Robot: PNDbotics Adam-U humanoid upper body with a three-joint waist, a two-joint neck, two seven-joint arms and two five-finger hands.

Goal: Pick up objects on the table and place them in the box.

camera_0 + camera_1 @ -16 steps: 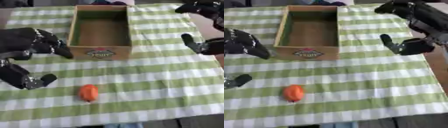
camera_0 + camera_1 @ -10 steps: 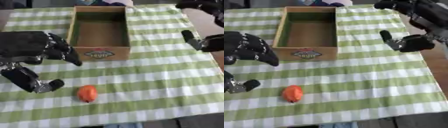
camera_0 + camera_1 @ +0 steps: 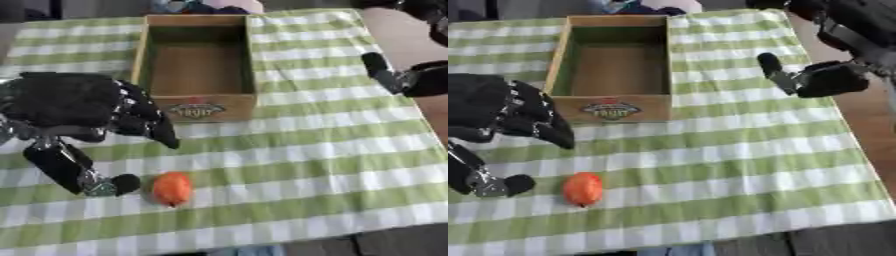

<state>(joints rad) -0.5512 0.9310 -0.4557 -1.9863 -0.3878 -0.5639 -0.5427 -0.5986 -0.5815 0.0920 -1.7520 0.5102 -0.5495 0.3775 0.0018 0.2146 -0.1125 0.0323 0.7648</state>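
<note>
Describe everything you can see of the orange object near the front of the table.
The orange object is small, rounded and somewhat egg-shaped, smooth and orange-red, like a fruit; what it is exactly I cannot tell. It lies on the green-and-white checked tablecloth, well in front of the cardboard box and outside it. The left robot hand is open around its left side, thumb tip right beside it; whether they touch I cannot tell.

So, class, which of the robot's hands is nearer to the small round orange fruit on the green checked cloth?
Left. The left hand hangs open just beside the small orange fruit, its thumb nearly touching. The right hand sits far off, up beyond the cardboard box's right side.
</note>
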